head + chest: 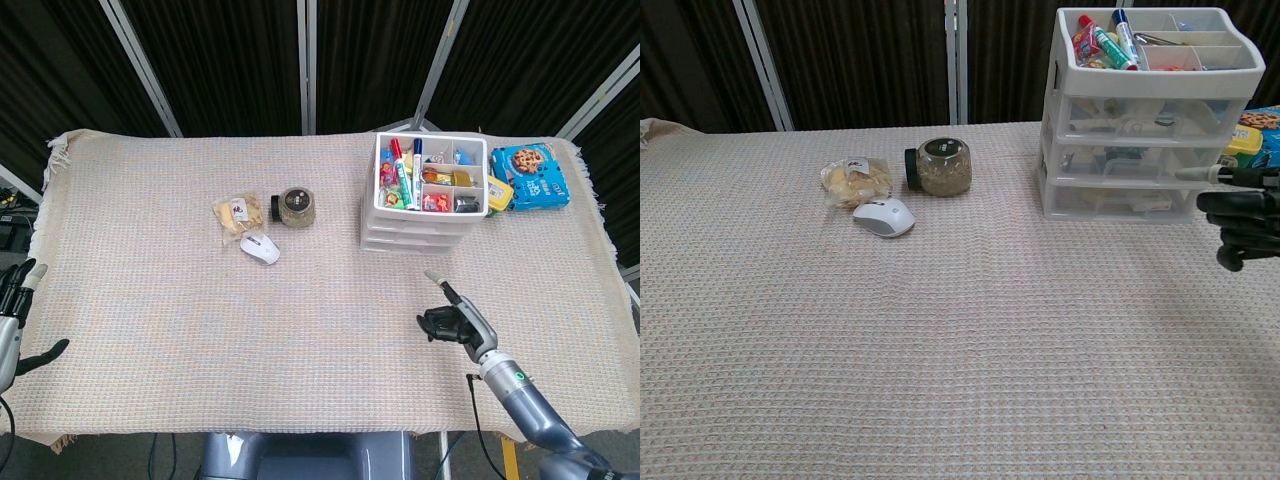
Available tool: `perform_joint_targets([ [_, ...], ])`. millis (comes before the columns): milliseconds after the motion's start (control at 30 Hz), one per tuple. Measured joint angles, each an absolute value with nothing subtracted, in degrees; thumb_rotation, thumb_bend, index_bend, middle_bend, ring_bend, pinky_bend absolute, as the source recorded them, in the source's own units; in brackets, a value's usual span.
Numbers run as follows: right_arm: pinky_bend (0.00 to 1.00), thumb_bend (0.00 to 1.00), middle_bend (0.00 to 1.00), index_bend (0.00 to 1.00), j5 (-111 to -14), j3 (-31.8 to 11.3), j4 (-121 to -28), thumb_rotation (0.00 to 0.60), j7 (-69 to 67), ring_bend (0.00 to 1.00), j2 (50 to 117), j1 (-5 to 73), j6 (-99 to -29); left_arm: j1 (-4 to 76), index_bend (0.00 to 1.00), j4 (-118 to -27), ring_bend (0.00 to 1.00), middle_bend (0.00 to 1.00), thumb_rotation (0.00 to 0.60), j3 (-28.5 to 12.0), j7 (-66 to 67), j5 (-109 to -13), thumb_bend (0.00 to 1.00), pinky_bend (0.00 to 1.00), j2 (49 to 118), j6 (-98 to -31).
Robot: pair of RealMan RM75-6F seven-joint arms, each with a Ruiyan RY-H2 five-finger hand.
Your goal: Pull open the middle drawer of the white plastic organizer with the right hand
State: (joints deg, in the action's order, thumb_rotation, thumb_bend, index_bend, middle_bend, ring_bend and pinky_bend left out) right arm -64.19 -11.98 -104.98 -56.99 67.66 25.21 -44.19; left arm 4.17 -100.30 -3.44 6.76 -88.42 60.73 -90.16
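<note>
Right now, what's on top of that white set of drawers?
The white organizer carries an open divided tray holding markers and small colourful bits. The drawers below are translucent; vague shapes show inside, but I cannot tell what they are.
</note>
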Motion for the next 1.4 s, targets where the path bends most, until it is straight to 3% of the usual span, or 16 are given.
perform_joint_targets([
  [367,0.66,0.36,0.85,0.11,-58.24,-16.16,-98.39,0.6,-57.69,0.87,75.05,27.53,-41.51,4.58,0.0,-100.07,0.0,0.0,0.6,-3.57,6.73,-87.73,0.04,0.0,60.95,-89.06],
  [900,0.66,0.36,0.85,0.11,-52.94,-20.66,-89.76,0.6,-56.96,0.87,83.11,30.2,-38.16,4.95,0.0,-100.16,0.0,0.0,0.6,-3.87,5.48,-86.87,0.04,0.0,60.45,-88.12],
  [1400,0.65,0.37,0.85,0.11,-47.73,-25.43,-82.75,0.6,-55.18,0.87,87.3,32.08,-34.15,5.66,0.0,-100.06,0.0,0.0,0.6,-4.32,3.79,-85.62,0.04,0.0,59.76,-86.6],
])
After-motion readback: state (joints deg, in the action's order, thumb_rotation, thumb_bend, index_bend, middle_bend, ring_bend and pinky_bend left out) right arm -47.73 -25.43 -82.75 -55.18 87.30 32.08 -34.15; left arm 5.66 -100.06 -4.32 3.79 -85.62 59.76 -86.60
